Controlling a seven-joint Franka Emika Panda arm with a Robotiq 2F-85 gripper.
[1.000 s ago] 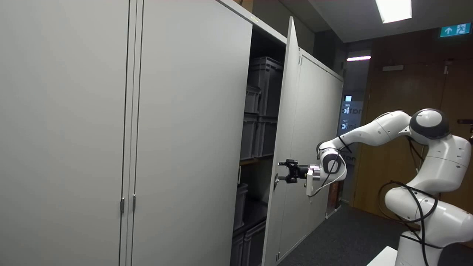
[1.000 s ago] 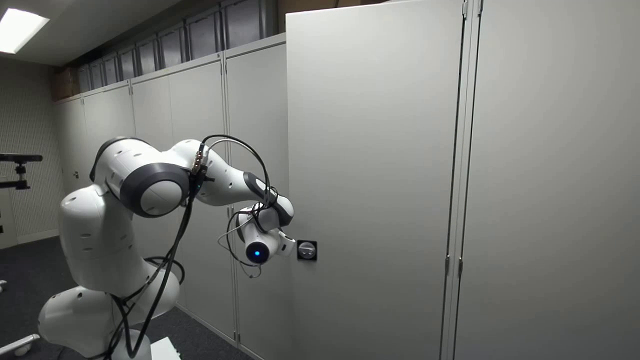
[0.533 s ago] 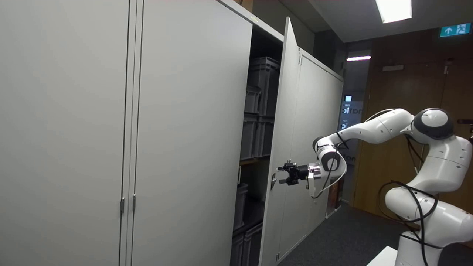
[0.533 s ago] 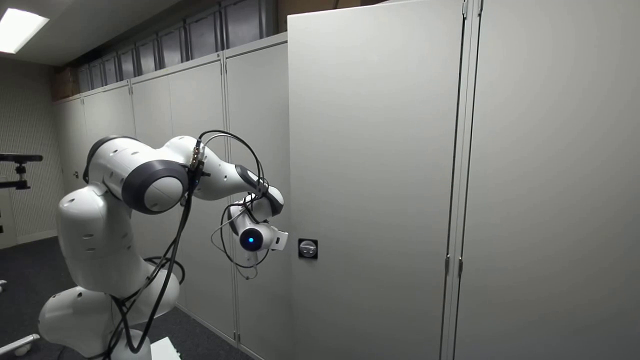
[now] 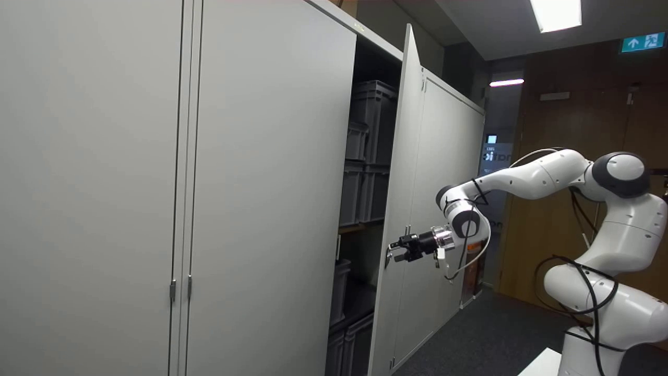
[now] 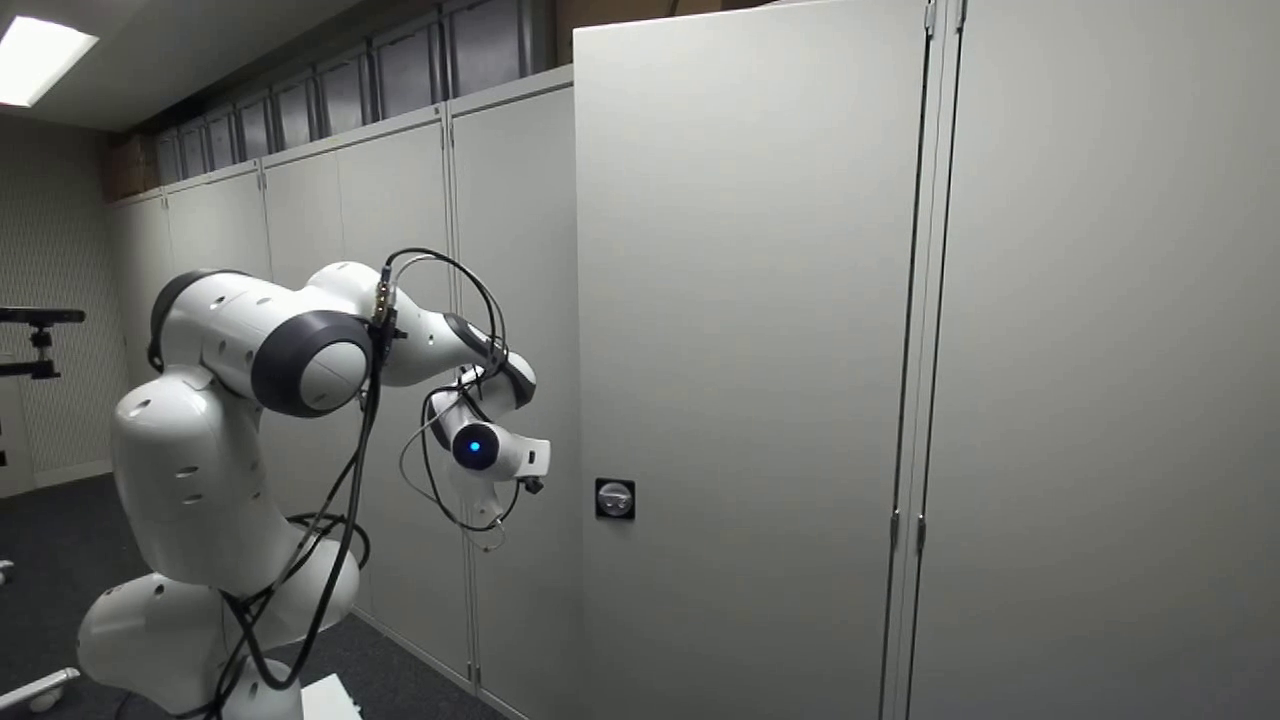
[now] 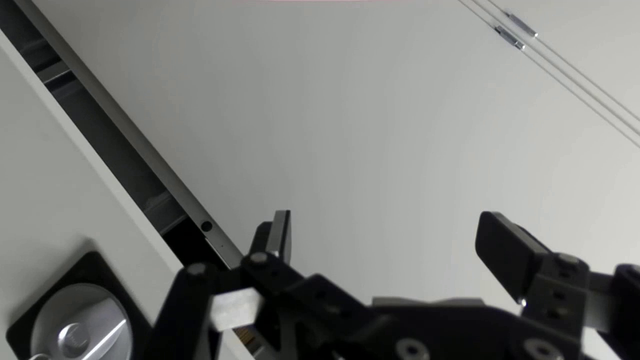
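A light grey cabinet door (image 5: pixel 402 172) stands ajar, seen also as the broad door panel (image 6: pixel 750 250) in an exterior view. Near its free edge sits a round silver latch handle (image 6: pixel 615 498) on a black square plate. My gripper (image 5: pixel 397 251) is close to that handle, tilted, its jaws wide apart. In the wrist view the gripper (image 7: pixel 384 225) has nothing between its fingers, and the handle (image 7: pixel 75 330) lies outside them at lower left. Whether a finger touches the door I cannot tell. The hand (image 6: pixel 495 450) hides the fingers in an exterior view.
Grey bins (image 5: pixel 377 120) are stacked inside the cabinet, behind a narrow gap. A shut cabinet door (image 5: pixel 271 183) adjoins the gap. More bins (image 6: pixel 400 75) line the cabinet top. A white surface (image 5: pixel 545 363) lies by the robot base; a black camera stand (image 6: pixel 40 345) is behind.
My arm has drawn back and the hand has turned, so the gripper now tilts. The door's free edge has swung slightly toward the cabinet, then a little back out.
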